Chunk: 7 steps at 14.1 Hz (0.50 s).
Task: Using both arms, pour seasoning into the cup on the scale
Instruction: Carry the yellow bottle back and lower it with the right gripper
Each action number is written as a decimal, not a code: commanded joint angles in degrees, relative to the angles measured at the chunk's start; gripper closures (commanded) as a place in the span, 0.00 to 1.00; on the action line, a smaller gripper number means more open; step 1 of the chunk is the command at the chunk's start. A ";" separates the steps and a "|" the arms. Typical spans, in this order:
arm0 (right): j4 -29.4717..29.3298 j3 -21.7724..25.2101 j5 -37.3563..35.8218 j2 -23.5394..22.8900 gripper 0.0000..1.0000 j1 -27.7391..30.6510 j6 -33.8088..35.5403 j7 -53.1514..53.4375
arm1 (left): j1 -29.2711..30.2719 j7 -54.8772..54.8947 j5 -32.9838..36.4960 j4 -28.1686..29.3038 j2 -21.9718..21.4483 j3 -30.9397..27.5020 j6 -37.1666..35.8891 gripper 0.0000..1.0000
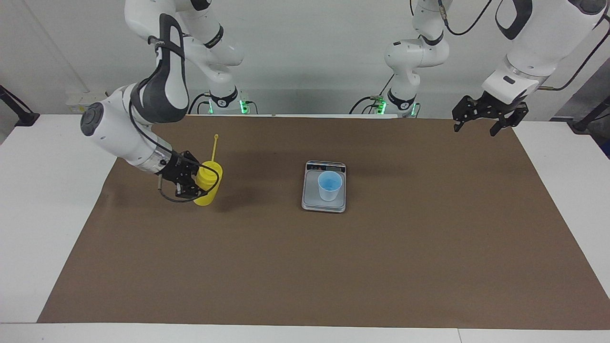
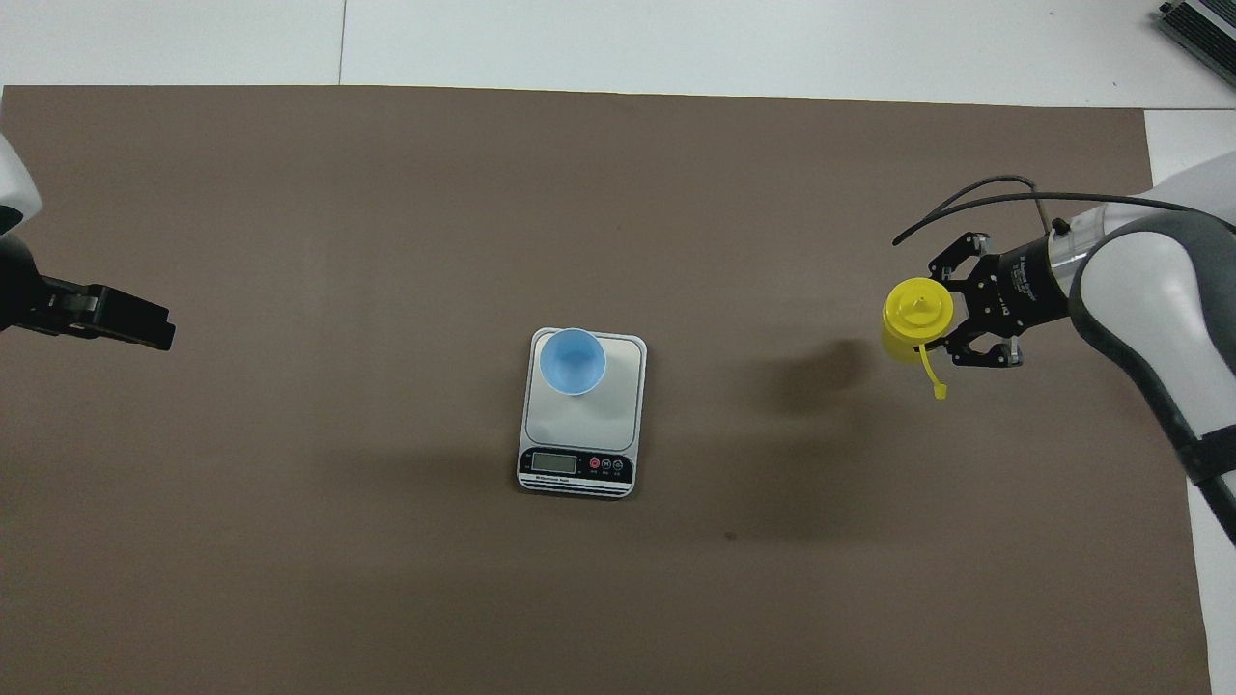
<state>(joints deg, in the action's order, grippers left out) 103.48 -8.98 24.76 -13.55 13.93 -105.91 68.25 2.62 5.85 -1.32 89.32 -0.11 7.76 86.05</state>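
The seasoning (image 1: pixel 208 183), a yellow squeeze bottle, is upright over the brown mat toward the right arm's end of the table. My right gripper (image 1: pixel 191 184) is shut on its side, reaching in level. From above the seasoning (image 2: pixel 912 319) shows its nozzle cap, the right gripper (image 2: pixel 944 319) clasps it, and the tethered tip hangs loose. I cannot tell whether its base touches the mat. The light blue cup (image 1: pixel 330 185) stands on the scale (image 1: pixel 313 202) mid-table, well apart from the bottle. My left gripper (image 1: pixel 482 125) hangs open and empty over the mat at the left arm's end.
A brown mat (image 1: pixel 305 276) covers most of the white table. In the overhead view the cup (image 2: pixel 573 360) sits on the half of the scale (image 2: pixel 619 410) farther from the robots, with its display strip on the nearer edge. The left gripper (image 2: pixel 145 330) shows at that view's side.
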 commanded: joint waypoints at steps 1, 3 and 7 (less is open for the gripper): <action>5.93 -0.69 5.90 2.21 1.00 4.25 -0.70 -9.42 | 0.72 -0.05 -0.70 1.30 -1.29 0.24 -0.27 0.00; 7.34 -0.69 8.71 1.68 1.00 5.84 -0.62 -14.35 | 0.72 -0.05 -0.70 1.30 -1.29 0.24 -0.27 0.00; 8.58 -0.69 12.94 -1.13 1.00 10.23 1.93 -23.59 | 0.72 -0.05 -0.62 1.30 -1.29 0.24 -0.27 0.00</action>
<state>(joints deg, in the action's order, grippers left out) 111.33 -8.98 34.99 -14.24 21.55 -105.34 49.23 2.62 5.85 -1.32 89.32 -0.11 7.76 86.05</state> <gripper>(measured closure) 0.476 0.000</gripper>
